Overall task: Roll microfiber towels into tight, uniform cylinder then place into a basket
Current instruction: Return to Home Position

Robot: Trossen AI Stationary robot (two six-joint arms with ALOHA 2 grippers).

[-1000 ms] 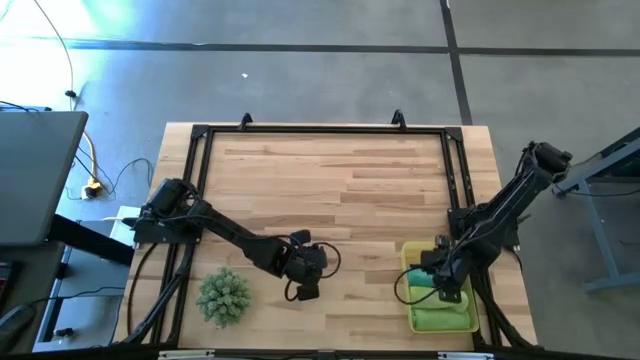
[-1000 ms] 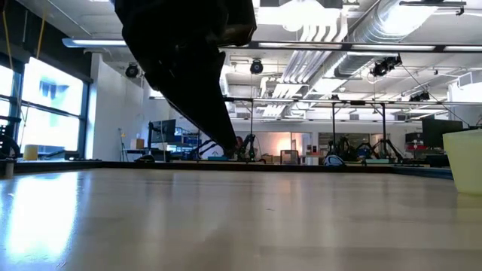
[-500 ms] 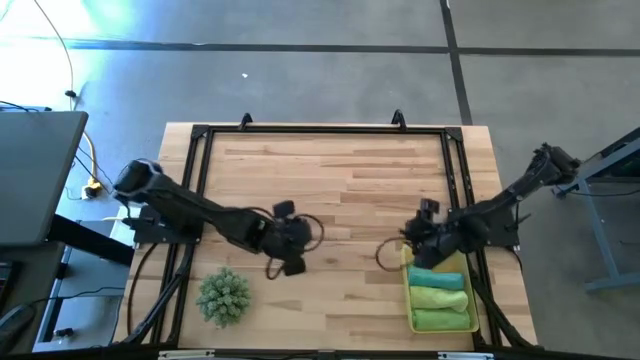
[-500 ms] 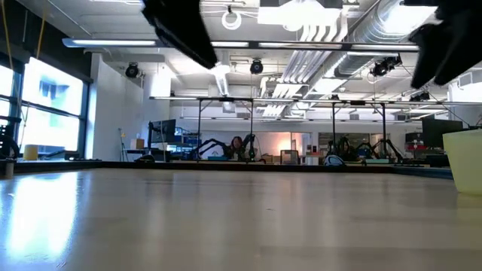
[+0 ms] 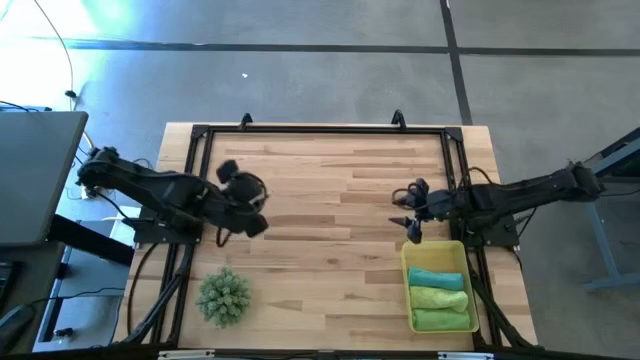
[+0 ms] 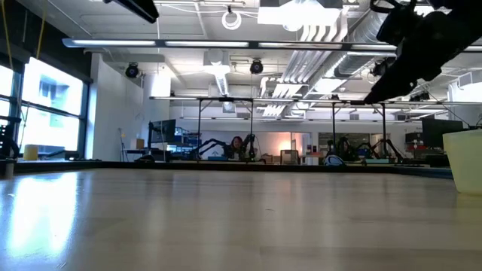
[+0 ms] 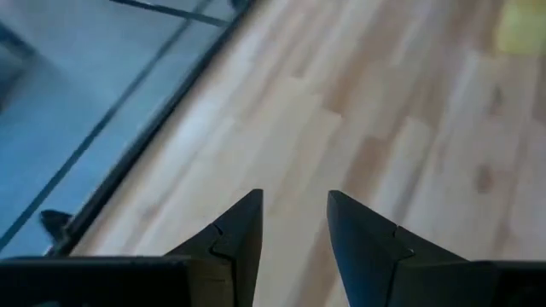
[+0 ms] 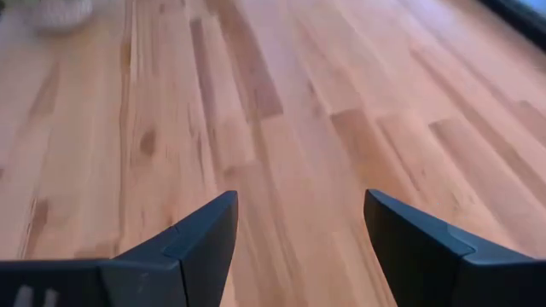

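Hanging empty over the wooden table (image 5: 330, 170), the right gripper (image 8: 299, 198) has its fingers wide apart just beyond the yellow basket (image 5: 441, 246). The left gripper (image 7: 294, 198), fingers narrowly parted, is near the table's left side. In the basket lie a rolled teal towel (image 5: 437, 279), a pale yellow-green towel (image 5: 438, 299) and a bright green towel (image 5: 441, 320), side by side. A spiky green ball (image 5: 223, 296) sits well apart, and the low view cuts the basket off, hiding its contents.

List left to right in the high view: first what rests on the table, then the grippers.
On the table: spiky green ball → basket holding three rolled towels. Raised above it: left gripper → right gripper, both with fingers open.
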